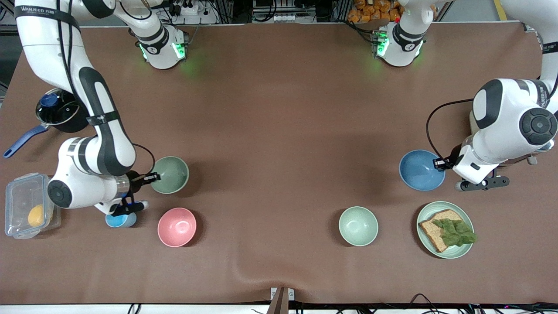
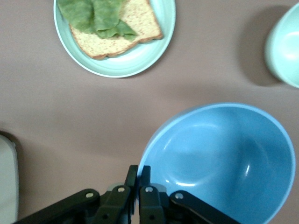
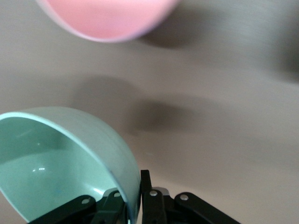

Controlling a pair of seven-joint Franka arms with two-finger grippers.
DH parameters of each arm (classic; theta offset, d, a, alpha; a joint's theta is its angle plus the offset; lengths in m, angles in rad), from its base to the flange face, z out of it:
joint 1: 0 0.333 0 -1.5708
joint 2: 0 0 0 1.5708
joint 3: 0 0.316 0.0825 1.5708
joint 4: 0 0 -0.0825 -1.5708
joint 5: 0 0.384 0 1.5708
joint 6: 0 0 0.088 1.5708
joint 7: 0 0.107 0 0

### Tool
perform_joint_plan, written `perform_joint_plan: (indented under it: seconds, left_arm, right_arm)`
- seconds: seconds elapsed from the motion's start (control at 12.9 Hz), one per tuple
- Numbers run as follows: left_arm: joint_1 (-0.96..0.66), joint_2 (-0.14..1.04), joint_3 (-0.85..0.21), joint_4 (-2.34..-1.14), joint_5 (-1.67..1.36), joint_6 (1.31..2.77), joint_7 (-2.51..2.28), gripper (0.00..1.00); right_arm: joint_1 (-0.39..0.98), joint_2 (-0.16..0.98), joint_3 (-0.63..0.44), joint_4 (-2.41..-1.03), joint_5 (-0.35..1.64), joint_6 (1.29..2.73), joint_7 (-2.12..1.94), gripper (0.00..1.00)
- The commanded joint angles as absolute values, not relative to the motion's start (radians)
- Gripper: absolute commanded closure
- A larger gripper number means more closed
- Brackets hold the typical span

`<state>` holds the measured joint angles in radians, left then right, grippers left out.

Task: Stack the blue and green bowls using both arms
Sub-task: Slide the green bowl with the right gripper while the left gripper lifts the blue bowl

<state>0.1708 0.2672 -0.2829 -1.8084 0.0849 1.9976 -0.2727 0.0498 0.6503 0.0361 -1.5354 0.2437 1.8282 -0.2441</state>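
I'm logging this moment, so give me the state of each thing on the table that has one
blue bowl: upright, rim pinched by left gripper
green bowl: upright, rim pinched by right gripper
pink bowl: upright, empty
mint bowl: upright, empty
plate: holds bread with lettuce
plastic box: lid on
pot: lidded

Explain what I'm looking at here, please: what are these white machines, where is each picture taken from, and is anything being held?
Two white robot arms work at a brown table. The big picture looks down from a high camera facing them; the other two come from cameras on each arm's wrist. The left hand is pinched shut on the rim of the blue bowl. The right hand is pinched shut on the rim of the green bowl. Also on the table: a pink bowl, a paler mint bowl, a plate with bread and lettuce, a small blue cup, a lidded pan and a plastic box.
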Motion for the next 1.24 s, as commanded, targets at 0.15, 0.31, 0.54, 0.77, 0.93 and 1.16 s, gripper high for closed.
perform_joint_plan:
  seconds: [0.15, 0.31, 0.54, 0.77, 0.93, 1.16]
  left_arm:
    - [0.175, 0.272, -0.409, -1.755, 0.069, 1.934, -0.463, 1.0]
    - [0.178, 0.267, -0.425, -1.756, 0.068, 1.934, -0.474, 1.0]
    - [0.18, 0.262, -0.443, -1.761, -0.001, 1.934, -0.514, 1.0]
    - [0.176, 0.261, -0.445, -1.755, -0.008, 1.936, -0.512, 1.0]
    - [0.173, 0.265, -0.451, -1.741, -0.014, 1.947, -0.512, 1.0]
    - [0.178, 0.256, -0.488, -1.733, -0.023, 1.928, -0.54, 1.0]
  right_arm:
    - [0.182, 0.656, 0.077, -1.512, 0.334, 1.928, -0.06, 1.0]
    - [0.27, 0.673, 0.077, -1.519, 0.337, 2.038, 0.082, 1.0]
    - [0.388, 0.731, 0.078, -1.517, 0.363, 2.193, 0.286, 1.0]
    - [0.475, 0.799, 0.077, -1.517, 0.469, 2.343, 0.354, 1.0]
    - [0.494, 0.828, 0.077, -1.516, 0.517, 2.391, 0.356, 1.0]
    - [0.511, 0.828, 0.077, -1.514, 0.563, 2.39, 0.354, 0.72]
